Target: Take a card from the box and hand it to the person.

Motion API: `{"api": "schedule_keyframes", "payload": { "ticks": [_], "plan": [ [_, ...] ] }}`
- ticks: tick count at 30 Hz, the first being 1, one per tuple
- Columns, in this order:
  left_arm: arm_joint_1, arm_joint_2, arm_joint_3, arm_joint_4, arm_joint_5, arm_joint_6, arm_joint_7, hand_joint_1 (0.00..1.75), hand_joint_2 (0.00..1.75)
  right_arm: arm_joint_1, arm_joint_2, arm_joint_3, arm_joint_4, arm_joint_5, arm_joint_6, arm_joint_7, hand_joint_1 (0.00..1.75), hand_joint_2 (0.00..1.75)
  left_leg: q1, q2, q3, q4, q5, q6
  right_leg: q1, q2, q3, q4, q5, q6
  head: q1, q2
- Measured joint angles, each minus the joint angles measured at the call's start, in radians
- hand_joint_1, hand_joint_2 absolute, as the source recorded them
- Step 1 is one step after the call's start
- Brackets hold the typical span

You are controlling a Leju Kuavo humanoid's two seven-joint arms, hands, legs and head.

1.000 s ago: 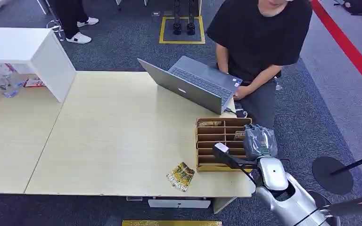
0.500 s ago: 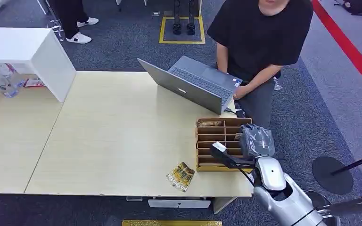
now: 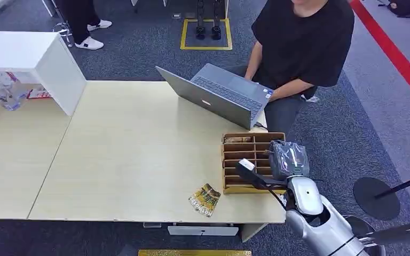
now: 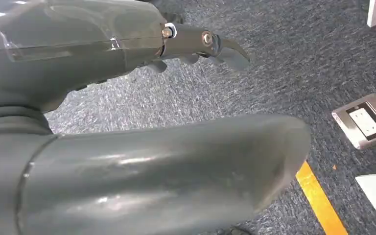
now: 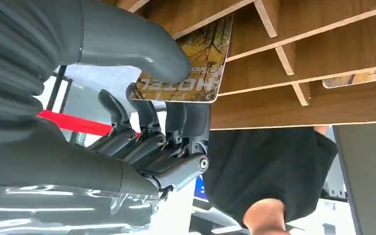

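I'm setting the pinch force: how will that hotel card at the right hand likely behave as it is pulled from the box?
The hotel card looks thin, flat and straight-edged, so it is probably stiff and very light. Its printed face seems glossy, so it may slip under the right hand's thumb. It stands in a slot of the wooden box, so it could catch on a divider if tilted.
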Motion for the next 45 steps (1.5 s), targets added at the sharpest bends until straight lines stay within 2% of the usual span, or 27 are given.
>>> {"api": "schedule_keyframes", "payload": {
  "ticks": [7,11,13,18,24,26,31,33,35,45],
  "plan": [
    [0.0,0.0,0.0,0.0,0.0,0.0,0.0,0.0,0.0,0.0,0.0,0.0,-0.004,0.0,0.0,0.001,1.48,1.75,0.0,0.0,0.0,0.0,0.0,0.0,0.0,0.0,0.0,0.0,0.0,0.0,0.0,0.0],
    [0.001,0.0,0.0,0.0,0.0,0.0,-0.002,0.0,0.0,0.0,0.0,0.0,-0.017,0.002,0.0,0.001,1.64,1.75,0.0,0.0,0.0,0.0,0.0,0.0,0.0,0.0,0.0,0.0,0.0,0.0,0.0,0.0],
    [0.001,0.001,0.0,0.0,0.001,0.0,-0.004,0.0,0.0,0.0,-0.005,-0.001,-0.035,0.0,0.004,0.003,1.62,1.75,0.0,0.0,0.0,0.0,0.0,0.0,0.0,0.0,0.0,0.0,0.0,0.0,0.0,0.0],
    [0.007,0.002,0.0,0.0,0.002,0.002,-0.006,0.0,0.0,-0.007,-0.028,-0.003,-0.112,-0.002,0.045,0.012,1.59,1.75,0.0,0.0,0.0,0.0,0.0,0.0,0.0,0.0,0.0,0.0,0.0,0.0,0.0,0.0],
    [0.012,0.002,0.0,0.0,0.008,0.003,-0.018,0.0,0.0,-0.025,-0.059,-0.006,-0.224,-0.01,0.133,0.013,1.54,1.75,0.0,0.0,0.0,0.0,0.0,0.0,0.0,0.0,0.0,0.0,0.0,0.0,0.0,0.0],
    [0.013,0.002,0.001,0.0,0.01,0.003,-0.019,0.0,0.0,-0.031,-0.069,-0.008,-0.256,-0.011,0.153,0.016,1.62,1.75,0.0,0.0,0.0,0.0,0.0,0.0,0.0,0.0,0.0,0.0,0.0,0.0,0.0,0.0],
    [0.017,0.002,0.001,0.0,0.013,0.003,-0.021,0.0,0.0,-0.043,-0.092,-0.01,-0.336,-0.017,0.19,0.024,1.61,1.75,0.0,0.0,0.0,0.0,0.0,0.0,0.0,0.0,0.0,0.0,0.0,0.0,0.0,0.0],
    [0.017,0.002,0.002,0.0,0.013,0.003,-0.021,0.0,0.0,-0.047,-0.1,-0.012,-0.361,-0.017,0.2,0.027,1.69,1.75,0.0,0.0,0.0,0.0,0.0,0.0,0.0,0.0,0.0,0.0,0.0,0.0,0.0,0.0],
    [0.017,0.002,0.002,0.0,0.013,0.003,-0.021,0.0,0.0,-0.053,-0.105,-0.014,-0.38,-0.017,0.204,0.028,1.75,1.75,0.0,0.0,0.0,0.0,0.0,0.0,0.0,0.0,0.0,0.0,0.0,0.0,0.0,0.0],
    [0.014,0.002,0.001,0.0,-0.007,0.0,-0.013,0.0,0.0,-0.106,-0.128,-0.032,-0.386,-0.069,0.153,0.017,1.68,1.75,0.0,0.0,0.0,0.0,0.0,0.0,0.0,0.0,0.0,0.0,0.0,0.0,0.0,0.0]
  ]
}}
